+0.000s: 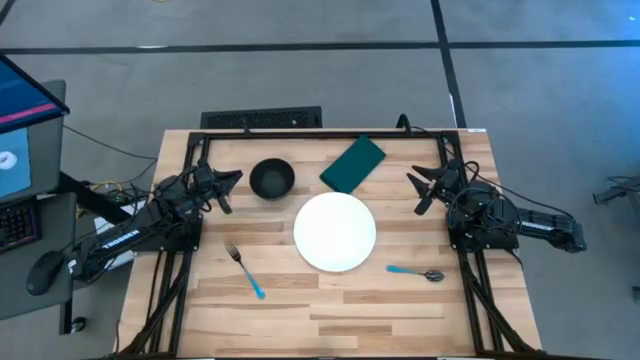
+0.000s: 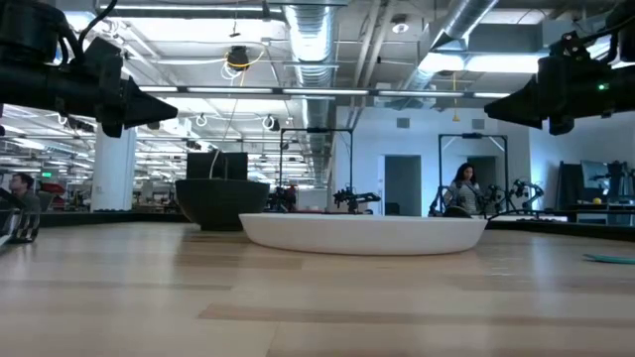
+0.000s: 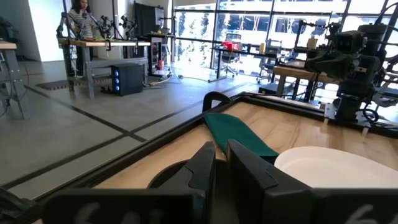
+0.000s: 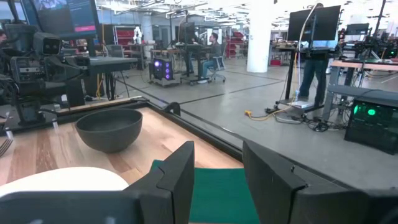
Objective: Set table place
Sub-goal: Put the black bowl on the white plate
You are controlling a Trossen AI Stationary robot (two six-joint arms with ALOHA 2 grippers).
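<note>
On the light-wood table (image 1: pixel 340 310) lie a white plate (image 1: pixel 335 232) in the middle, a black bowl (image 1: pixel 271 179) far-left of it, a folded green napkin (image 1: pixel 352 164) behind it, a blue-handled fork (image 1: pixel 245 270) at near left and a blue-handled spoon (image 1: pixel 417 272) at near right. My left gripper (image 1: pixel 228 190) hovers left of the bowl, empty, with only a narrow gap between its fingers (image 3: pixel 221 163). My right gripper (image 1: pixel 418 192) hovers right of the napkin, open and empty (image 4: pixel 217 168). Both point toward the table's middle.
A black frame rail (image 1: pixel 300 134) runs along the table's far edge. A keyboard-like black bar (image 1: pixel 262 119) lies behind it. A monitor and mouse (image 1: pixel 45 270) stand left of the table. A person (image 2: pixel 464 190) stands far off in the room.
</note>
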